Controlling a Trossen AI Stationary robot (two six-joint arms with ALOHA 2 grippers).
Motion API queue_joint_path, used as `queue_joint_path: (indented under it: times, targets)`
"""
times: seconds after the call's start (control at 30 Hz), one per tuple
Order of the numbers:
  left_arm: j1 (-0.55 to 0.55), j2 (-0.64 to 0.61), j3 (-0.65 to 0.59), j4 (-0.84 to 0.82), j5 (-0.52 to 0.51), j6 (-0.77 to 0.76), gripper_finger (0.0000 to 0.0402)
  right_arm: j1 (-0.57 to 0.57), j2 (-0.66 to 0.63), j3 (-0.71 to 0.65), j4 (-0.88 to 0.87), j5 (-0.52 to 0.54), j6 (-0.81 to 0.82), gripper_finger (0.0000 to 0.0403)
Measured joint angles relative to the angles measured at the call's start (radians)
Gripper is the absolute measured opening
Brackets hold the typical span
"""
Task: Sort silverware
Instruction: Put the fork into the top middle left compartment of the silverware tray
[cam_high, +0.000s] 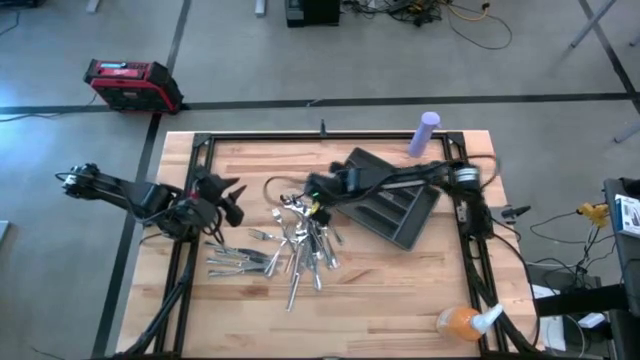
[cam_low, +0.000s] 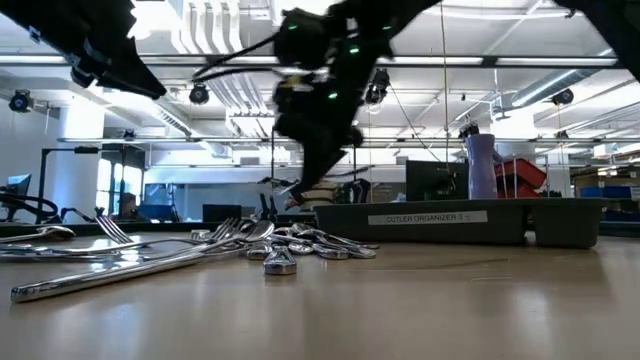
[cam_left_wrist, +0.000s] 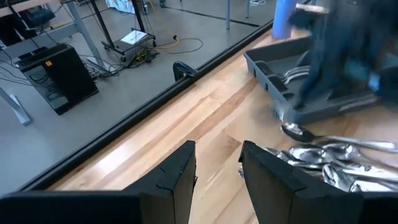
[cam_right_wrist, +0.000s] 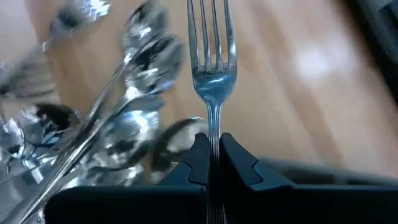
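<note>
High view is showing a dark grey compartmented tray (cam_high: 395, 205) lying at an angle on the surface (cam_high: 400, 290), toward the right half. Left wrist view is showing a few shiny utensils lying inside the tray's long compartments; their kinds cannot be told. A label on the tray's side wall is reading "CUTLERY ORGANIZER" in the low view.

The silverware (cam_high: 295, 250) is lying in a loose heap near the middle of the surface, just left of the tray, with several pieces spreading toward the left arm. The right tool (cam_high: 318, 205) is hanging over the heap's upper edge, beside the tray's left end. Right wrist view is showing its fingers pressed together on the handle of a fork (cam_right_wrist: 211, 68), tines pointing away from the wrist, with spoons blurred beneath it. The left tool (cam_high: 228, 198) is waiting at the left side of the surface, its fingers standing apart with nothing between them.

The surface is a pale wood butcher-block top inside a black metal frame. A purple cylinder (cam_high: 424, 134) is standing at the far edge and an orange spray bottle (cam_high: 466, 321) is standing at the near right corner. A red case (cam_high: 130, 85) is sitting on the grey concrete floor beyond.
</note>
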Motion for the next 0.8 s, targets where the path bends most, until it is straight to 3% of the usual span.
queue_joint_path:
  times: [0.17, 0.33, 0.53, 0.8]
  targets:
    - [0.0, 0.022, -0.022, 0.019, 0.0, 0.0, 0.0119, -0.073, -0.24, -0.265, 0.026, 0.008, 0.015, 0.0]
    - [0.0, 0.044, -0.035, 0.097, 0.0, 0.047, 0.0119, -0.165, -0.385, -0.462, 0.075, -0.022, 0.058, 0.0]
    - [0.0, 0.072, -0.039, 0.155, -0.001, 0.079, 0.0119, -0.272, -0.391, -0.614, 0.195, -0.165, 0.081, 0.0]
    - [0.0, 0.076, -0.039, 0.155, 0.026, 0.079, 0.0119, -0.33, -0.329, -0.659, 0.238, -0.219, 0.042, 0.0]
